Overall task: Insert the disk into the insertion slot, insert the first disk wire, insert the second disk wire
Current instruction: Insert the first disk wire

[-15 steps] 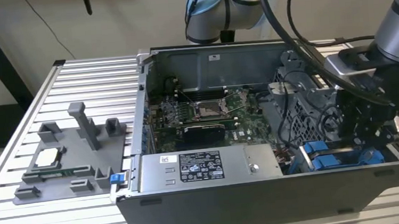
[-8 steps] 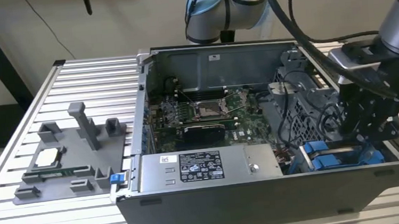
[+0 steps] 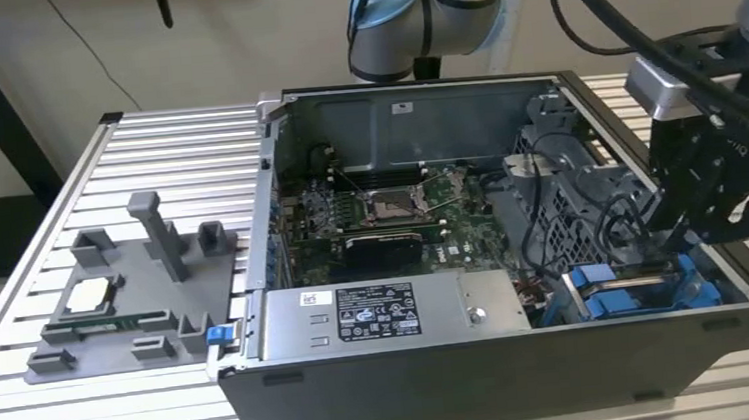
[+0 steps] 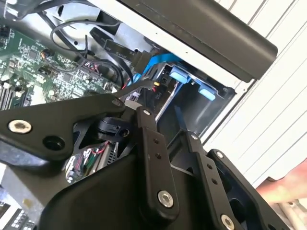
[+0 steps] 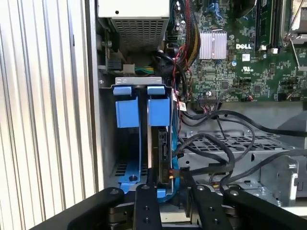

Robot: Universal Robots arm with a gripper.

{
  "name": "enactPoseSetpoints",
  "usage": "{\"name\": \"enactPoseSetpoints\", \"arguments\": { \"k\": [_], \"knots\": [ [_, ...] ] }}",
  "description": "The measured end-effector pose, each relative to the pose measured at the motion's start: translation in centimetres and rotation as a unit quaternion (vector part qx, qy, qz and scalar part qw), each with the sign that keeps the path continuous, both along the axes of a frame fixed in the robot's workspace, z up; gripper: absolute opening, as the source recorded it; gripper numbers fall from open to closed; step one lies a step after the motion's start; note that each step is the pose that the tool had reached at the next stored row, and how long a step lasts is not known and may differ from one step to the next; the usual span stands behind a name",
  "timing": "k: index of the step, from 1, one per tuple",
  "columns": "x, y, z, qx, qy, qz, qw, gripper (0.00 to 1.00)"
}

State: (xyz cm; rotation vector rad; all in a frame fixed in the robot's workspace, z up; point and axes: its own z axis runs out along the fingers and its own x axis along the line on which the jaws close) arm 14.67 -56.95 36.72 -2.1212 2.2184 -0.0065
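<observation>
the disk point(image 5: 162, 143) stands in the slot point(image 5: 125, 167), at 4 o'clock in the computer box point(image 3: 495, 381). the gripper point(image 5: 168, 178) is wide open and empty, just over a black wire plug point(image 5: 171, 173) at the disk's end.

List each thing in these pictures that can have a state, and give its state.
computer case: side open, lying on the table.
disk: standing on edge inside the insertion slot.
insertion slot: holds the disk; the neighbouring bay is empty.
gripper: close over the disk in the slot.
processor chip: resting on the grey fixture, outside the case.
</observation>
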Motion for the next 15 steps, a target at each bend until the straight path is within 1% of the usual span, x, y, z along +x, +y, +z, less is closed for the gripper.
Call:
{"name": "enactPoseSetpoints", "arguments": {
  "k": [6, 10, 12, 15],
  "knots": [
    [0.0, 0.03, 1.72, -0.0004, 0.0002, 0.000, 1.0000, 1.00],
    [0.0, 0.11, 2.73, -0.0017, 0.0002, 0.000, 1.0000, 1.00],
    [0.0, 0.15, 2.97, -0.0027, 0.0002, 0.000, 1.0000, 1.00],
    [0.0, 0.15, 2.96, -0.0028, 0.0002, 0.000, 1.0000, 1.00]
  ]
}}
